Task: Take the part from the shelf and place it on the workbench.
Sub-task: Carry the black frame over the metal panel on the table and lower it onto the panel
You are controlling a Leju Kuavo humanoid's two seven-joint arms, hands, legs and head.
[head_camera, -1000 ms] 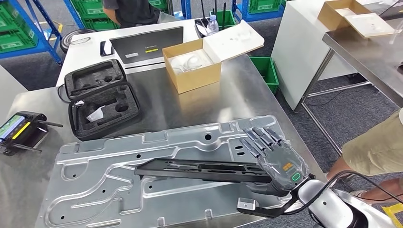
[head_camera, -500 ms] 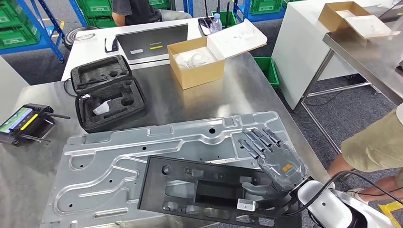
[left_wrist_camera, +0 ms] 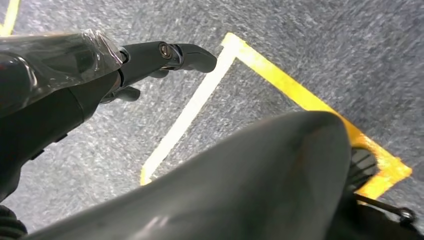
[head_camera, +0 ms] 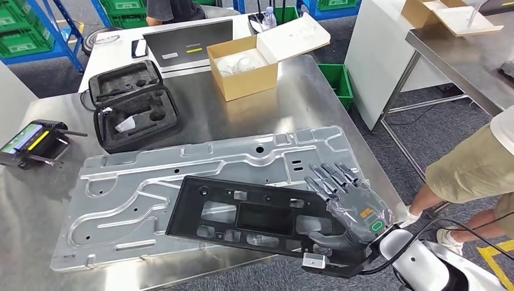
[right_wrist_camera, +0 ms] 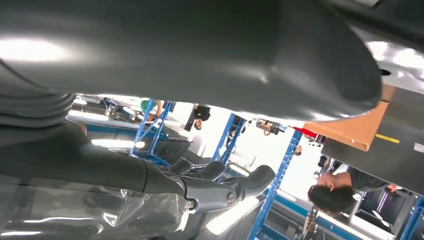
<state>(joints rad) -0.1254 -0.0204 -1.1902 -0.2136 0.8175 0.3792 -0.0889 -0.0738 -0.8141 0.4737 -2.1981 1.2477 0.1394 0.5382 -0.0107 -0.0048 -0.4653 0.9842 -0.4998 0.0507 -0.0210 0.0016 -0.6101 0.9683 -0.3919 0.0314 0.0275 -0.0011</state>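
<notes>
Robot's right hand is open over one flat black plastic frame with cut-out holes by its near end.
One frame is lying tilted across one big silver metal plate with grooves on the shiny steel workbench, stretching away from the fingers. It is hanging past the near edge, but it is already let go and rests on the plate. Left hand is hanging over the floor, holding nothing.

Black part, silver workbench
</notes>
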